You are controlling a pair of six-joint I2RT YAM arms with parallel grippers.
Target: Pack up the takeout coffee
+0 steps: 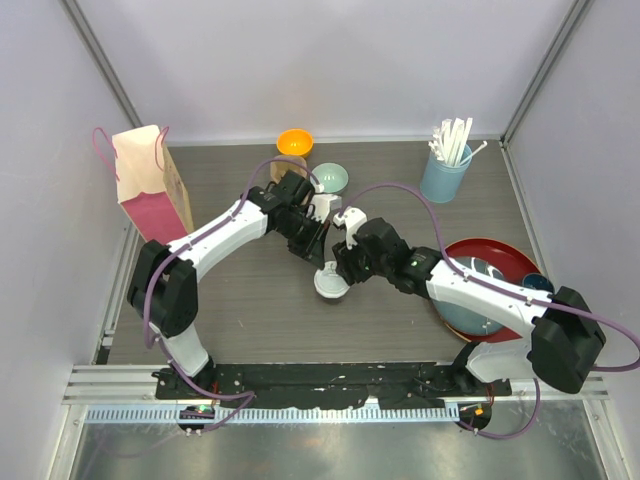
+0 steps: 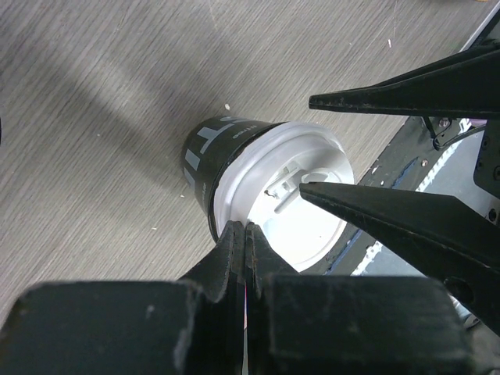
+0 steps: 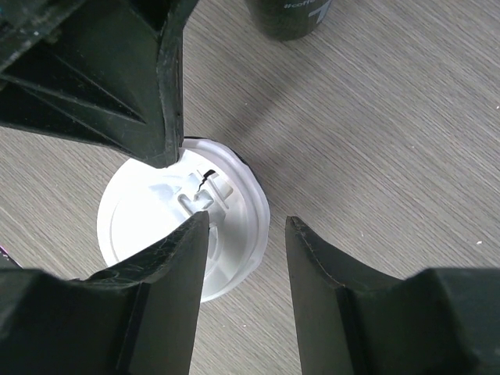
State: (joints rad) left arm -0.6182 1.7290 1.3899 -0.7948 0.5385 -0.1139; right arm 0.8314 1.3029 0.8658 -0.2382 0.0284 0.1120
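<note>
One takeout coffee [image 1: 331,283], a black cup [image 2: 205,152] with a white lid [image 3: 141,234], stands upright on the table's middle. My left gripper [image 1: 322,262] is shut with nothing in it, its tips [image 2: 244,234] at the lid's rim. My right gripper [image 3: 246,223] hangs open above the cup; one finger [image 3: 168,266] is over the lid, the other [image 3: 336,281] over bare table beside it. Both of its fingers [image 2: 391,211] cross the left wrist view. A second black cup [image 3: 289,17] shows at the top edge of the right wrist view.
A pink and brown paper bag [image 1: 150,185] stands at the back left. An orange bowl [image 1: 295,143] and a pale blue bowl [image 1: 331,178] sit at the back. A light-blue tumbler of straws [image 1: 445,170] is back right. A red tray [image 1: 510,255] lies under the right arm.
</note>
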